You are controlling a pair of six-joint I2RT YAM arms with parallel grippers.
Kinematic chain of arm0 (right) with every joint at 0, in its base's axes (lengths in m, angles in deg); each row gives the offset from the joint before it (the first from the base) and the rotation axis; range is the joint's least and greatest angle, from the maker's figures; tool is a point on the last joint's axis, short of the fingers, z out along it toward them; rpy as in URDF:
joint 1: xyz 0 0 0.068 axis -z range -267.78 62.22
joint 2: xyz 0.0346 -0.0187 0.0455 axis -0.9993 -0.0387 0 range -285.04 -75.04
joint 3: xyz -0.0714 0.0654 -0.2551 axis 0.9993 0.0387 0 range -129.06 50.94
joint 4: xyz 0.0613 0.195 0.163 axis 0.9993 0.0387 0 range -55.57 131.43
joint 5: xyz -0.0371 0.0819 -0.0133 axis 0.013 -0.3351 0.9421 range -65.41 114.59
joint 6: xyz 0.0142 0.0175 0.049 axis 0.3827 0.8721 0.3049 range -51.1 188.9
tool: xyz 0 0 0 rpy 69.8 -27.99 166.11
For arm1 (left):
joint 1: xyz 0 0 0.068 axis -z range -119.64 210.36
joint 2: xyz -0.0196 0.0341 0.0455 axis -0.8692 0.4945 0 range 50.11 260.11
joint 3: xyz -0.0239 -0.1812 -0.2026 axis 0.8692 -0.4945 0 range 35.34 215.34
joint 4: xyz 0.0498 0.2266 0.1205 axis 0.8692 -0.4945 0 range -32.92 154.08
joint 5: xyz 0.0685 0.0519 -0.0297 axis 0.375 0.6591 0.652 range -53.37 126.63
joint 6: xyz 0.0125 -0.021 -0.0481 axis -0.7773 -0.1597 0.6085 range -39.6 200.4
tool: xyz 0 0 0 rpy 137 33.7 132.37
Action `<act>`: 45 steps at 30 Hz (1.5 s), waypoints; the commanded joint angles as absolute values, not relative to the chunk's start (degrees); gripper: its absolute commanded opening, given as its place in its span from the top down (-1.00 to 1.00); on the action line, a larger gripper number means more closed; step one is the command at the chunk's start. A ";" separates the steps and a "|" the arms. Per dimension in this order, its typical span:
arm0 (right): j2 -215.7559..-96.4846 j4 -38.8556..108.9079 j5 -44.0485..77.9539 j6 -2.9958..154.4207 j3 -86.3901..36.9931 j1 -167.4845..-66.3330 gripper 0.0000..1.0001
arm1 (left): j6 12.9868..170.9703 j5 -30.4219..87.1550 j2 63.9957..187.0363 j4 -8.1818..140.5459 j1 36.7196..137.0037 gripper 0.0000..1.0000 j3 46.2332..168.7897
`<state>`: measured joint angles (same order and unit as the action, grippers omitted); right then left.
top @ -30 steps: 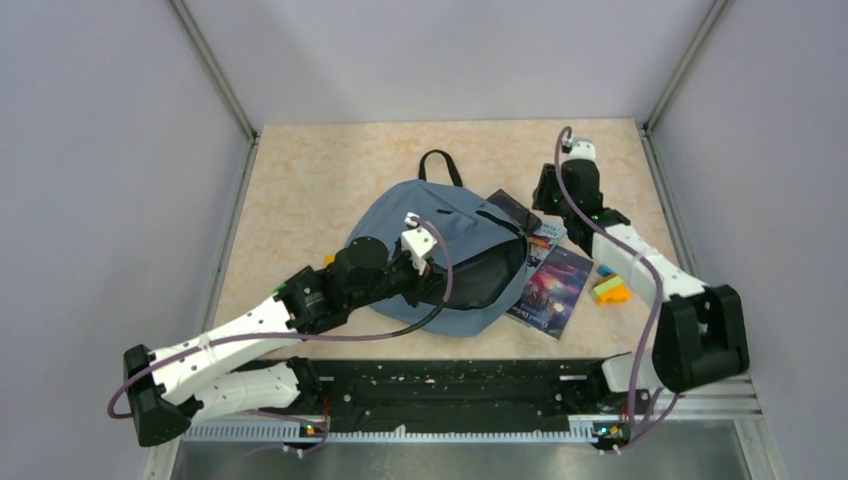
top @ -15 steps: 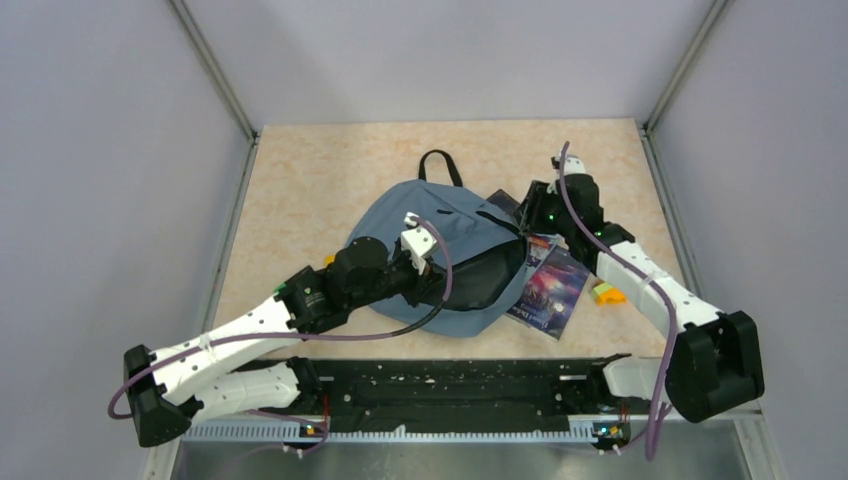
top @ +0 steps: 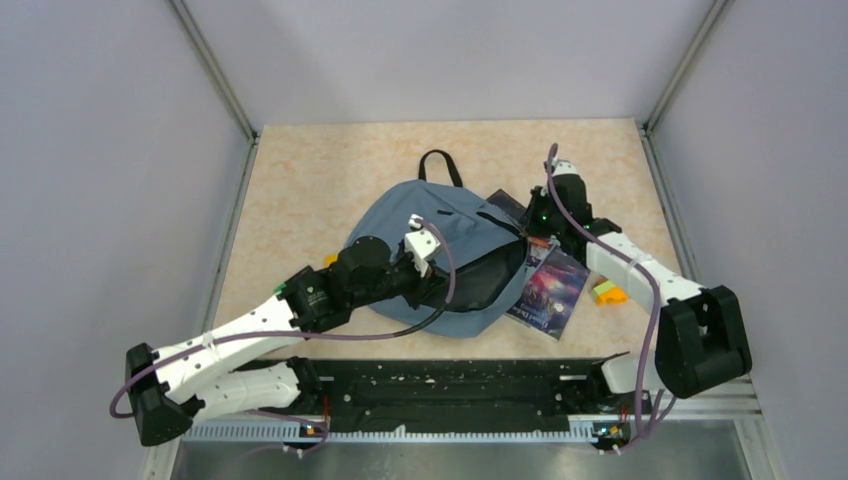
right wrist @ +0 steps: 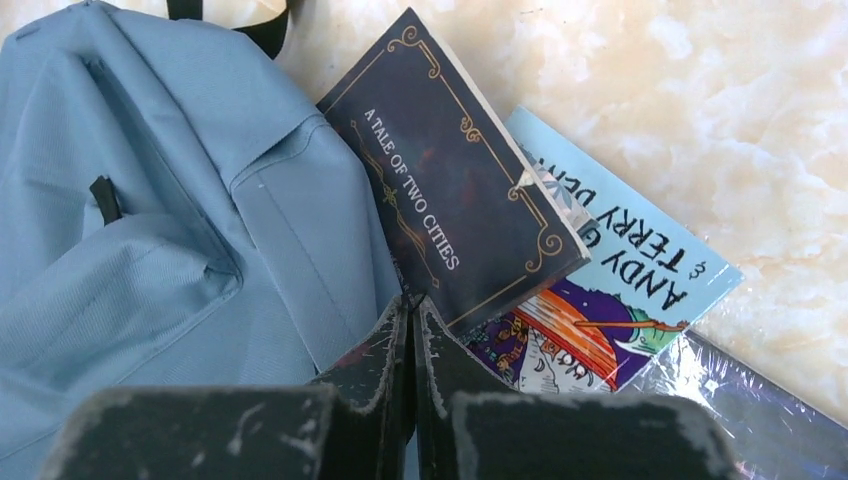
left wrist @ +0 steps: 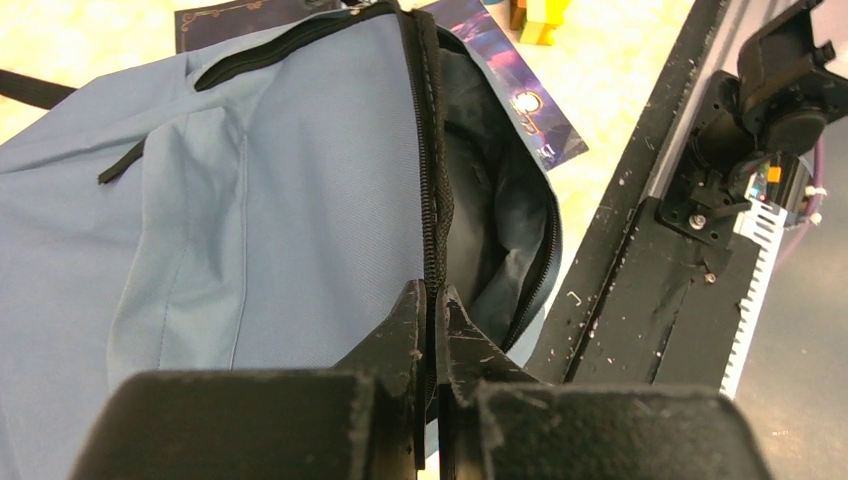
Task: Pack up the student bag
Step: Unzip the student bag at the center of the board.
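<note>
At table (top: 320, 180) centre lies the student bag (top: 440, 235), its main zipper open on the 4 o'clock side. Left gripper (left wrist: 432, 300) pinches the zipper edge. Right gripper (right wrist: 410, 305), fingers pressed together, sits at the bag's 2 o'clock rim beside the "A Tale of Two Cities" book (right wrist: 450, 180).

Left arm (top: 230, 335) and right arm (top: 640, 265) — white shells, black joints; purple cables (top: 350, 338); scuffed black fingers (left wrist: 400, 330).
</note>
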<state>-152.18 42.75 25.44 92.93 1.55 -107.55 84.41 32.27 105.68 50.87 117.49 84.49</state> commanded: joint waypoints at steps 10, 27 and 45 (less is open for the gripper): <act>-164.49 32.95 32.53 92.24 -11.14 -108.19 1.00 | 82.01 12.88 106.67 54.58 117.14 1.00 85.17; -169.91 35.29 36.19 89.78 -18.83 -108.16 1.00 | 83.66 32.82 101.60 54.87 117.06 1.00 81.72; -137.57 22.40 1.28 77.90 9.56 -108.39 -0.38 | 107.55 43.89 99.16 61.81 108.96 1.00 71.96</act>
